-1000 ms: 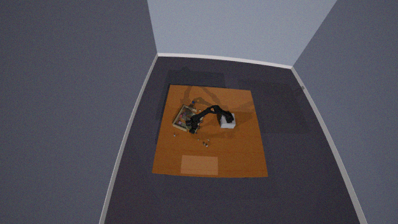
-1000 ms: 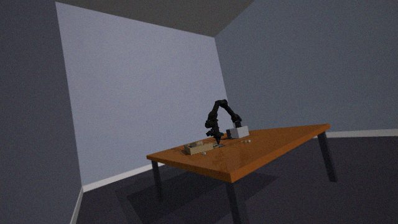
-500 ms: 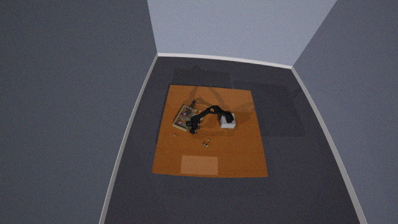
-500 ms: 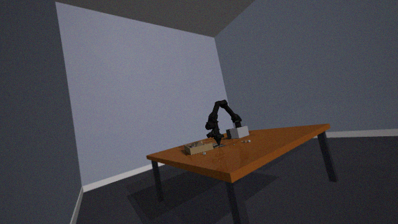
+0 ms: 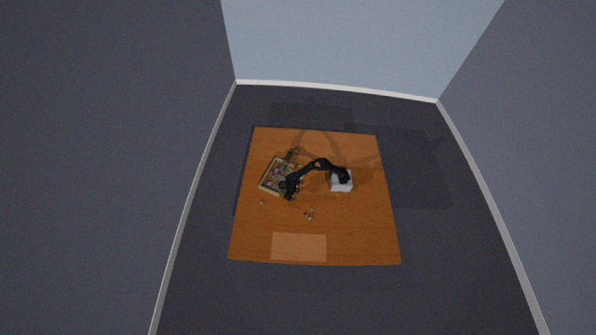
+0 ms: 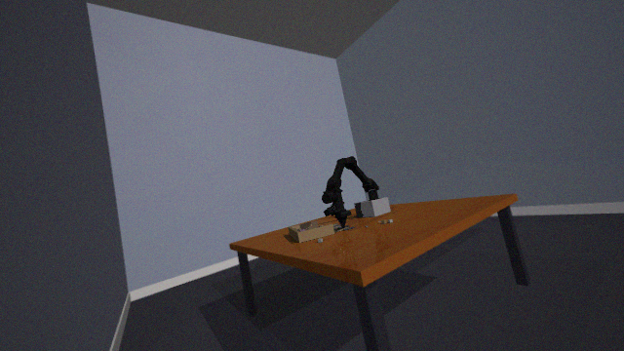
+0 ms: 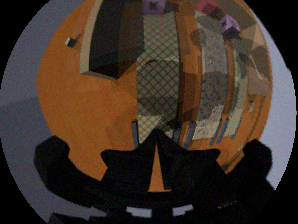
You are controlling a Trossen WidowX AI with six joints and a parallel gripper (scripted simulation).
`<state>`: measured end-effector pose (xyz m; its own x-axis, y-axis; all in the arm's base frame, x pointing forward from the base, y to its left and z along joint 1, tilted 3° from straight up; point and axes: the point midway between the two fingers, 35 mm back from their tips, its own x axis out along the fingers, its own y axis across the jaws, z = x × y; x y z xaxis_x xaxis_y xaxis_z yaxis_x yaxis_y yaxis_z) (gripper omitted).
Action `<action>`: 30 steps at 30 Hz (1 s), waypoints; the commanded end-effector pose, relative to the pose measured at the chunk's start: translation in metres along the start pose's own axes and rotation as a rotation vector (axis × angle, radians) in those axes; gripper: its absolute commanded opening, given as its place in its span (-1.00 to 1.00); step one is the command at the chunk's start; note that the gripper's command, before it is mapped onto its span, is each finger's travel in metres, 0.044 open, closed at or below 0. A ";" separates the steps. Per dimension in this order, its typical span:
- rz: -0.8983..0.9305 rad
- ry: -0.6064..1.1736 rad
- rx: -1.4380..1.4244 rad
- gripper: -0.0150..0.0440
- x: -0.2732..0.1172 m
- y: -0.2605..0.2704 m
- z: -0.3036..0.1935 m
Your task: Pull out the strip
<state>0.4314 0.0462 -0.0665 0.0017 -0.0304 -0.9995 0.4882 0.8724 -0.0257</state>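
Pulling and lifting look undone: marked cube (image 5: 269, 183) (image 7: 153, 5) on checked strip (image 5: 276, 187) (image 7: 157, 85), toward counter's (image 5: 354, 223) (image 6: 414, 244) (image 7: 65, 100) left edge from above; gripper (image 5: 289, 197) (image 6: 343, 226) (image 7: 156, 131) pressed together

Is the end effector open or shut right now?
Shut: in the wrist view the end effector's fingertips meet, with nothing visible between them.

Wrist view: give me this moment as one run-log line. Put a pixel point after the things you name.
pincer (image 5: 289, 198) (image 6: 343, 227) (image 7: 156, 131): shut, nothing held | position: at near end of cross-hatched strip (image 7: 158, 80) | purple cube (image 7: 153, 5): on that strip's far end | strip grip: none
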 end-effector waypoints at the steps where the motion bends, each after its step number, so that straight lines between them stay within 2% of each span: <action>1: 0.003 0.000 -0.004 -0.49 0.001 0.000 0.000; 30: 0.003 0.000 -0.004 -0.49 0.004 0.001 0.001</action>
<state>0.4315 0.0461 -0.0680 0.0016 -0.0304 -0.9995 0.4884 0.8723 -0.0257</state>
